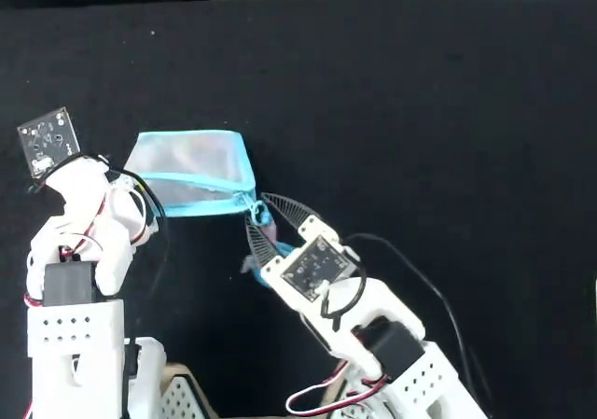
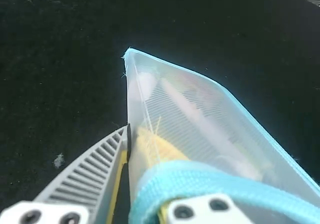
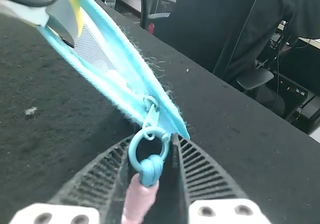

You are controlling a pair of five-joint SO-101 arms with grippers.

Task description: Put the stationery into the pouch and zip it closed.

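Pouch (image 1: 191,172) held above surface (image 1: 420,111): light, soft, floppy mesh, stationery (image 2: 200,119) inside. Left hand (image 1: 138,188) clamped one end. Right hand (image 3: 152,146) part open around zipper pull (image 3: 149,169), best hold point.

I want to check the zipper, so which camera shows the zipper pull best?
The right wrist view: the zipper pull sits close up between the fingers of the right gripper, at the pouch corner. The high view shows it small, beside that gripper. The left wrist view faces the pouch's mesh side.
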